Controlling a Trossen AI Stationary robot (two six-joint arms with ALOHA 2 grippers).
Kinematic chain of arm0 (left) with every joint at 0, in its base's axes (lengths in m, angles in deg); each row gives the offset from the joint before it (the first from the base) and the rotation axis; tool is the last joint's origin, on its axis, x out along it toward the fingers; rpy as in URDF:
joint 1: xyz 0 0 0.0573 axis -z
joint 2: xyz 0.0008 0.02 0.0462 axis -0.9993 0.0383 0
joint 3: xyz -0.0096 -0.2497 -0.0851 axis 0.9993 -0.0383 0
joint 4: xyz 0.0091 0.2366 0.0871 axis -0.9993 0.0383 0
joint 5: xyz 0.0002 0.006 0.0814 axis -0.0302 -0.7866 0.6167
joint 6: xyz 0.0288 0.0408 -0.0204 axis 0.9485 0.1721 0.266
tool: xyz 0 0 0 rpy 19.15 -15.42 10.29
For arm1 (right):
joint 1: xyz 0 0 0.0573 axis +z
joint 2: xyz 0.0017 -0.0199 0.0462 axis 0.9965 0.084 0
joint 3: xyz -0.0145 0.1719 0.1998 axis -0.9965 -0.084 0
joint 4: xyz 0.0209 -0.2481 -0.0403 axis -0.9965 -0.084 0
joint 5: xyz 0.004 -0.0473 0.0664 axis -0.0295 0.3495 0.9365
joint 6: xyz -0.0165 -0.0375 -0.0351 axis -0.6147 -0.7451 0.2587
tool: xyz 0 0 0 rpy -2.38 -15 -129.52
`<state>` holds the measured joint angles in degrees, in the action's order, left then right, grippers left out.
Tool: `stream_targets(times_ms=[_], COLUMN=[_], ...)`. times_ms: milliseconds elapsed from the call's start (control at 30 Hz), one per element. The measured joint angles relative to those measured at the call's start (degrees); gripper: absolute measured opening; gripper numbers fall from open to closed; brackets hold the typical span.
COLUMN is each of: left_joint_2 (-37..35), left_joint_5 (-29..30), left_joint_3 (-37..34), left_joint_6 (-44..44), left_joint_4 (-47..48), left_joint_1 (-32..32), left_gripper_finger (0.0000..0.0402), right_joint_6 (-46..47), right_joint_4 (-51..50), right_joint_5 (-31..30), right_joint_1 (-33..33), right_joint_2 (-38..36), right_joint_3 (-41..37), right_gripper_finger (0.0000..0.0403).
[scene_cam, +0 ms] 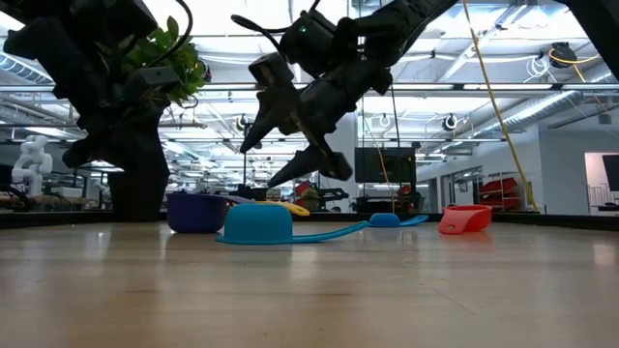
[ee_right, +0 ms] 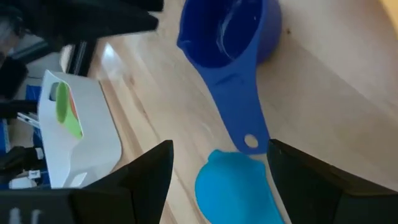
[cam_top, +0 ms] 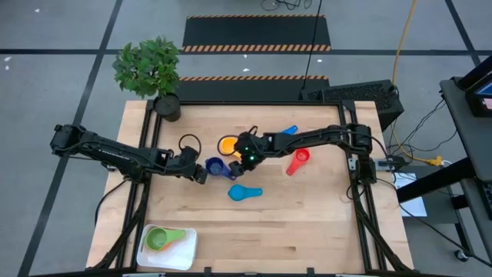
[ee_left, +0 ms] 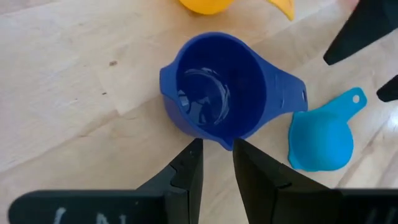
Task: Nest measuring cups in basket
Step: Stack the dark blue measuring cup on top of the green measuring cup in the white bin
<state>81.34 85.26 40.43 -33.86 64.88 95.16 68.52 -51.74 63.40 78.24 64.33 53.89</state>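
The dark blue cup (cam_top: 217, 166) stands mid-table, and my left gripper (ee_left: 216, 163) is part open beside its rim, coming from the table's left. My right gripper (ee_right: 217, 168) hangs open above the table just right of that cup, and the cup's handle (ee_right: 239, 106) points in between its fingers without touching them. A light blue cup (cam_top: 244, 192) lies upside down near the handle's end. An orange-yellow cup (cam_top: 227, 144), a red cup (cam_top: 298, 160) and another blue one (cam_top: 290, 131) lie farther back. The white basket (cam_top: 184, 254) at the near left holds a green cup (cam_top: 160, 239). My left gripper has the dark blue cup's pouring lip (ee_left: 226, 143), on the rim to the side of the handle, just beyond its two fingertips. The fingers slant down from the table's left. The cup sits upright, its mouth up, with its bottom seemingly on the table (scene_cam: 198, 228).
A potted plant (cam_top: 164, 100) stands at the far left corner, and a black cable loop sticks out from my left gripper. The near half of the wooden table (cam_top: 292, 231) is bare apart from the basket.
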Motion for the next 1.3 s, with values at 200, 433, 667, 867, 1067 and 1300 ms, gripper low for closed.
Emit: stream_targets(times_ms=[200, 433, 667, 867, 1067, 1300], left_joint_2=[0.02, 0.02, 0.03, 0.04, 0.04, 0.04], left_joint_5=[0.0, -0.48, -0.14, -0.02, -0.13, 0.11], left_joint_3=[0.0, 0.0, 0.0, -0.02, -0.02, -0.02], left_joint_6=[0.07, -0.15, -1.44, -2.57, -4.76, -5.25], left_joint_4=[-0.41, -1.88, -3.13, -3.44, -3.45, -3.43], left_joint_1=[0.0, -0.01, -0.09, -0.23, -0.23, -0.44], left_gripper_finger=[0.009, 0.009, 0.009, 0.009, 0.009, 0.009], right_joint_6=[1.1, 0.67, 2.6, 2.63, 2.28, -1.05], right_joint_4=[5.86, 17.31, 25.18, 28.25, 30.19, 31.22], right_joint_5=[-0.09, 0.17, 2.05, 3.43, 3.38, 3.38], right_joint_1=[-0.85, -0.85, -0.48, -0.06, -0.06, 0.33], right_joint_2=[0.84, 0.81, 3.66, 5.11, 5.31, 5.45], right_joint_3=[-4.82, -11.65, -14.14, -14.02, -14.06, -14.15], right_gripper_finger=[0.0253, 0.0252, 0.0251, 0.0251, 0.025, 0.02])
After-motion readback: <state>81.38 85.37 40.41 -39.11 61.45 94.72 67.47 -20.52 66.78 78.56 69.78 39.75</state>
